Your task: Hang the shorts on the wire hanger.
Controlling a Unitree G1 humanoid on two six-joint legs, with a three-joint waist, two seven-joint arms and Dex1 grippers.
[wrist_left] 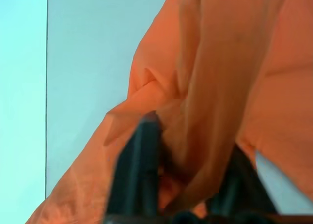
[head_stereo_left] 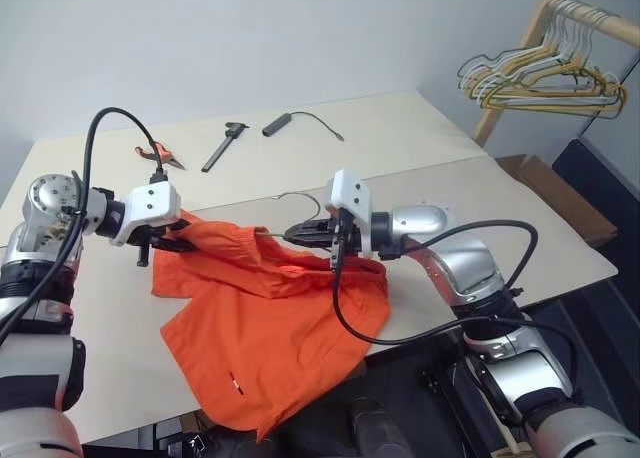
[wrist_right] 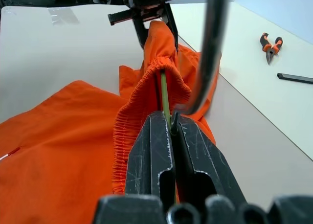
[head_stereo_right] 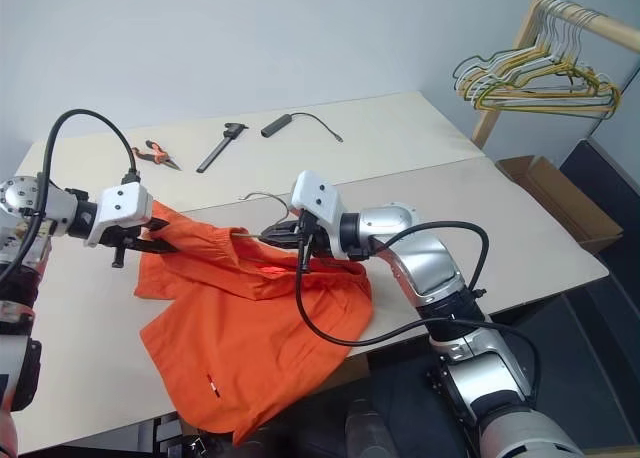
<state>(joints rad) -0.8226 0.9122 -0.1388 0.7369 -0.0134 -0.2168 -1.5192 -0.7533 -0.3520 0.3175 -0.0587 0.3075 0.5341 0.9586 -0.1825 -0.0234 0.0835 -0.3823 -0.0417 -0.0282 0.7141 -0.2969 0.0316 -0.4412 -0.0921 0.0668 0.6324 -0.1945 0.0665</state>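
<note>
Above the table (head_stereo_left: 120,318), the shorts (head_stereo_left: 270,338) drape off its near edge, waistband lifted: left gripper (head_stereo_left: 172,240) pinches the cloth, right gripper (wrist_right: 172,131) clamps the wire hanger (wrist_right: 165,94) threaded through the waistband.

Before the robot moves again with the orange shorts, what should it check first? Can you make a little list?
1. Right end effector shut on the wire hanger: ok, the wire is pinched between its fingers.
2. Left end effector holding the shorts at their edge: ok, cloth is caught between its fingers.
3. Hanger wire inside the gathered waistband: ok at the near end; the far end is hidden by cloth, cannot tell.
4. Hanger hook free of cloth: ok.
5. Shorts fully up on the hanger: not ok, most of the cloth lies on the table and droops over its front edge.
</note>
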